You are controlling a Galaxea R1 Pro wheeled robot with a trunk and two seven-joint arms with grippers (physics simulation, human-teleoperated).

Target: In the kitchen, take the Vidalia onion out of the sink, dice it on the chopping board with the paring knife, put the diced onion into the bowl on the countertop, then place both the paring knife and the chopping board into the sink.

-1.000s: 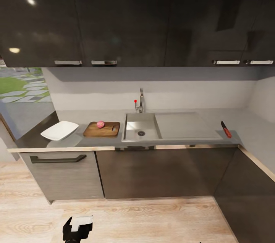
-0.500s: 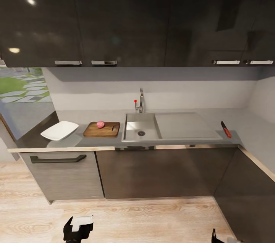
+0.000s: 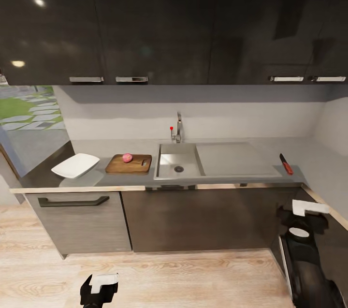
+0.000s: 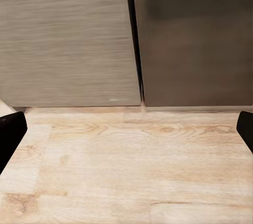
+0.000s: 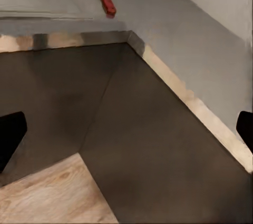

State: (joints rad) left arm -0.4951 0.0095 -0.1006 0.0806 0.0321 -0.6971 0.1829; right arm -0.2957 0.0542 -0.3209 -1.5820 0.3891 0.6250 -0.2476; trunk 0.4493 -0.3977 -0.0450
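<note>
Right gripper (image 3: 309,209) newly raised beside the cabinets — jaws wide, empty — likely bound for red-handled, dark-bladed paring knife (image 3: 286,163); left gripper (image 3: 99,283) low, open, empty.

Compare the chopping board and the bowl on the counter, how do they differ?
The chopping board is brown wood and lies flat, with a pink onion on it; the bowl is white, tilted and empty. The board sits beside the sink; the bowl sits farther from it. Both rest on the countertop.
</note>
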